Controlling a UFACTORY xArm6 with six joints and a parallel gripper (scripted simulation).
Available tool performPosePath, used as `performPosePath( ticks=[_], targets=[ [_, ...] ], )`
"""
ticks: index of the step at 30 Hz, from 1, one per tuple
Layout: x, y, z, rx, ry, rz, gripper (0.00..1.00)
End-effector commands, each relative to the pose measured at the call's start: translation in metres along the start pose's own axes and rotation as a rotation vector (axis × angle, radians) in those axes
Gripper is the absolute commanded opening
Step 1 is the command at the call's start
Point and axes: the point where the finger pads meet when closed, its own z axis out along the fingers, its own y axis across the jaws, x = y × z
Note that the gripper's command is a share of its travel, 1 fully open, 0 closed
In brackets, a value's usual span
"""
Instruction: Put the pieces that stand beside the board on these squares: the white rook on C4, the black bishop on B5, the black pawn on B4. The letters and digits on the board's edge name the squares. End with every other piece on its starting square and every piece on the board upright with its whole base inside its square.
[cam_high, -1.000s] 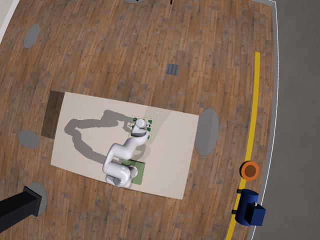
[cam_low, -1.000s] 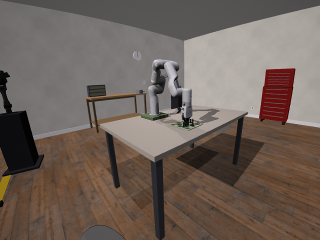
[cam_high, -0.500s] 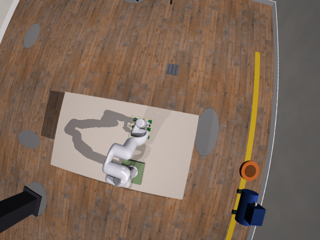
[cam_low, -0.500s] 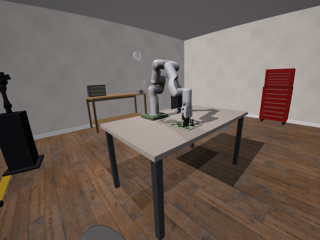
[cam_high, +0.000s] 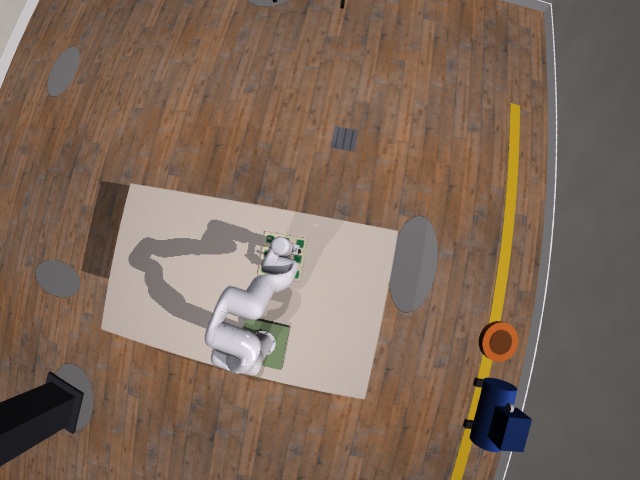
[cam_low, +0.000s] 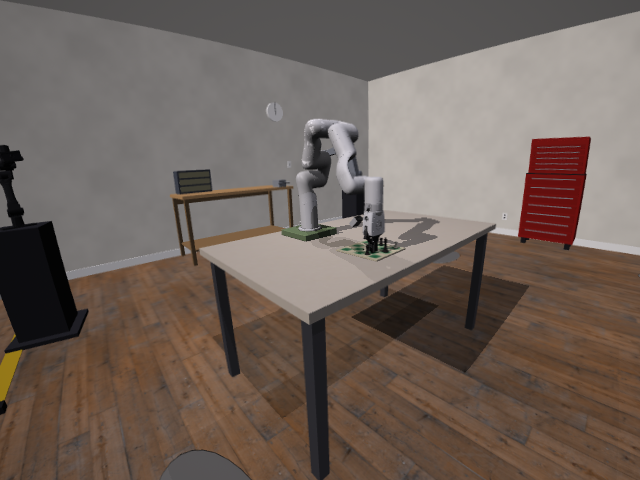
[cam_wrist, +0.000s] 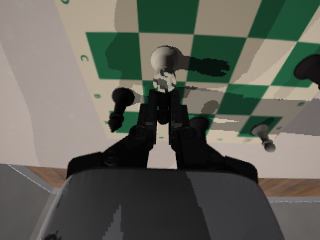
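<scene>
The chess board (cam_high: 286, 235) (cam_low: 395, 251) (cam_wrist: 74, 37) lies on the table. In the wrist view the white rook (cam_wrist: 165, 59) stands upright on C4, just beyond my fingertips. The black bishop (cam_wrist: 122, 96) stands upright on B5, left of the fingers. My gripper (cam_wrist: 163, 102) (cam_low: 373, 248) points down over the board, low at B4, and is shut on the black pawn (cam_wrist: 163, 118), a dark shape between the fingers. The fingers hide its base, so whether it touches the board cannot be told. In the top view the arm hides the gripper.
A black piece (cam_wrist: 201, 125) stands close right of the fingers in row A. A white pawn (cam_wrist: 262, 132) stands farther right on A1. Another black piece (cam_wrist: 309, 66) is at the right picture edge. The green base plate (cam_high: 279, 351) (cam_low: 305, 235) carries the arm.
</scene>
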Motion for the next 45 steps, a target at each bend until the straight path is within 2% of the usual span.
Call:
performPosePath(
  ticks=[1, 2, 3, 7, 8, 10, 11, 26, 45],
  targets=[
    [-0.002, 0.0, -0.002, 0.001, -0.004, 0.0, 0.14],
    [-0.002, 0.0, -0.002, 0.001, -0.004, 0.0, 0.14],
    [-0.002, 0.0, -0.002, 0.001, -0.004, 0.0, 0.21],
    [-0.002, 0.0, -0.002, 0.001, -0.004, 0.0, 0.21],
    [-0.002, 0.0, -0.002, 0.001, -0.004, 0.0, 0.27],
    [-0.002, 0.0, -0.002, 0.001, -0.004, 0.0, 0.27],
    [-0.002, 0.0, -0.002, 0.001, -0.004, 0.0, 0.34],
    [-0.002, 0.0, -0.005, 0.001, -0.004, 0.0, 0.34],
    [-0.001, 0.0, -0.081, 0.001, -0.004, 0.0, 0.34]
  ],
)
